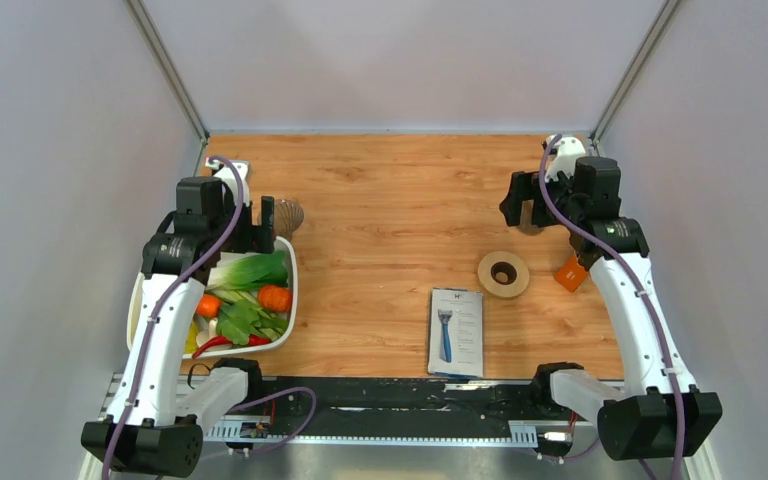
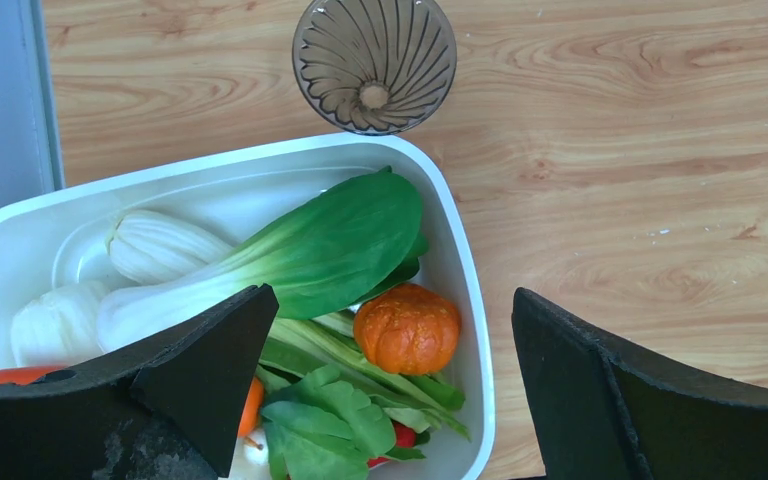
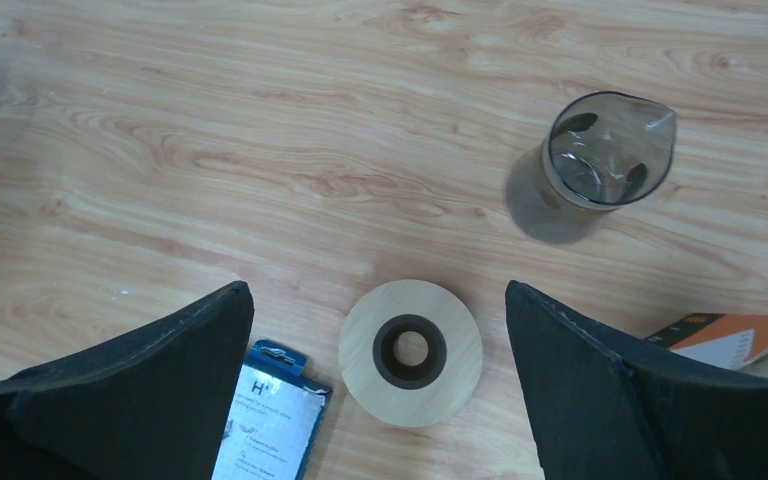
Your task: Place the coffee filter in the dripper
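Note:
The dripper, a translucent brownish ribbed cone, stands upright on the wooden table just beyond the far rim of a white tub; it also shows in the top view. The coffee filter is in view in the orange packet on the right. My left gripper is open and empty, hovering above the tub, short of the dripper. My right gripper is open and empty, high above a wooden ring at the far right of the table.
The white tub holds bok choy, a small orange pumpkin and other vegetables. A wooden ring, a clear glass carafe, a razor package and an orange packet lie on the right half.

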`<control>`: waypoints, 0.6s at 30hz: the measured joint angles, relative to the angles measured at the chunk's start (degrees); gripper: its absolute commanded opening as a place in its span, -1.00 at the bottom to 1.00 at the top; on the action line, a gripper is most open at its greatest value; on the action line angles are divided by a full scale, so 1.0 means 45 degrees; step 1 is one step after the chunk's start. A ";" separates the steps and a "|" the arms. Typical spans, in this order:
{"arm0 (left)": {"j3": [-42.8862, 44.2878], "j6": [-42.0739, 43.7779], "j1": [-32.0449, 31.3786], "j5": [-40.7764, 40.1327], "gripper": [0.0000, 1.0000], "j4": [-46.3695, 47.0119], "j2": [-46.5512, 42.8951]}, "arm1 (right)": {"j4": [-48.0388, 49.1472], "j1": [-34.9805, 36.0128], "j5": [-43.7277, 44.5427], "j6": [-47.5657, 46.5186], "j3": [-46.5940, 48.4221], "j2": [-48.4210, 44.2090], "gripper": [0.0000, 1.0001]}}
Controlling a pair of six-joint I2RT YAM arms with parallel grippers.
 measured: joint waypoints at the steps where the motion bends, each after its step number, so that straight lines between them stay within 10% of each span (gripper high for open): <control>1: 0.0000 -0.0005 0.0000 -0.0034 0.99 0.0000 0.0010 | 0.0005 0.0000 0.0253 0.0024 0.0005 0.0029 1.00; 18: 0.0151 -0.0729 0.0000 -0.0602 0.99 0.0520 0.0544 | -0.0029 -0.0165 0.4775 0.1277 0.1535 0.2671 1.00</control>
